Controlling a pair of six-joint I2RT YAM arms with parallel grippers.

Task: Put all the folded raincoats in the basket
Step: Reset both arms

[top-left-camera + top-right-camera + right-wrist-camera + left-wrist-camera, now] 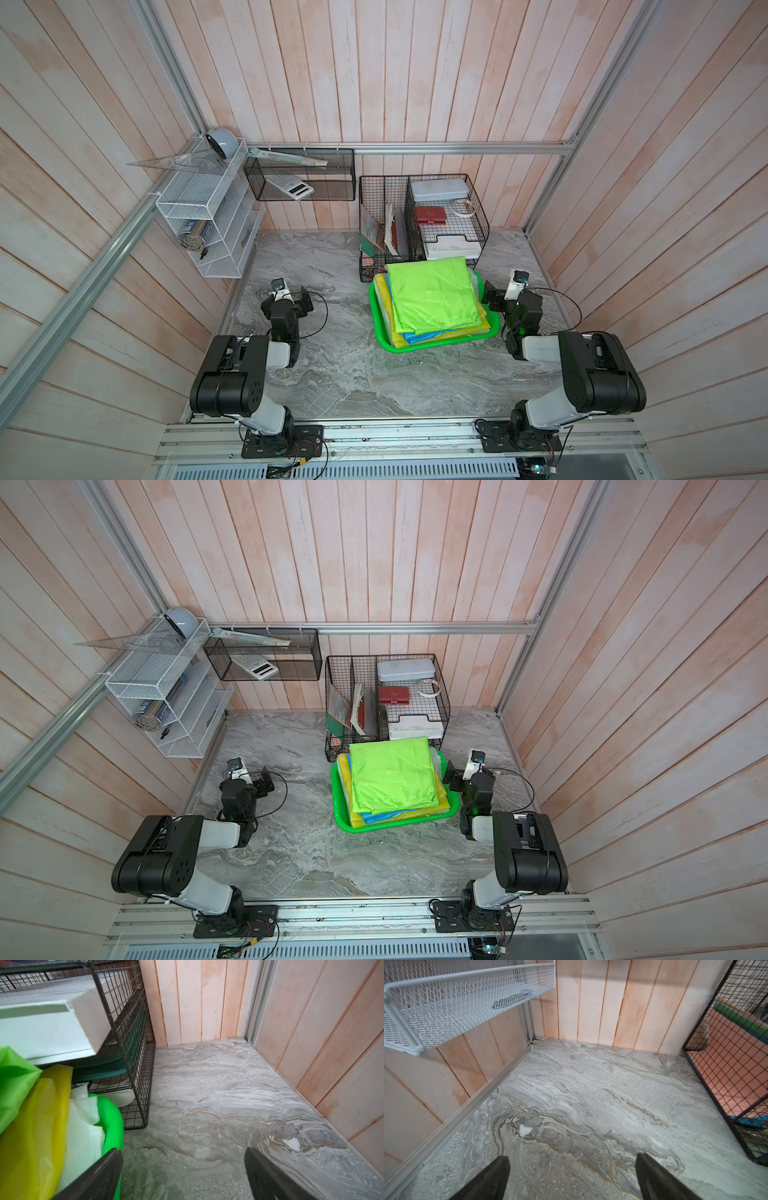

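Folded lime-green plastic raincoat (432, 291) looks seated in the shallow bright-green plastic basket (388, 347), I think, so left gripper (573, 1156) and right gripper (182, 1150), both spread empty, should just back off without nudging it.

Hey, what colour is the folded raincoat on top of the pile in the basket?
Lime green. The top raincoat shows best in a top view.

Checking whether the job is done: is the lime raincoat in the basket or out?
In. The folded raincoat lies flat on top of a stack of yellow, blue and white sheets inside the basket.
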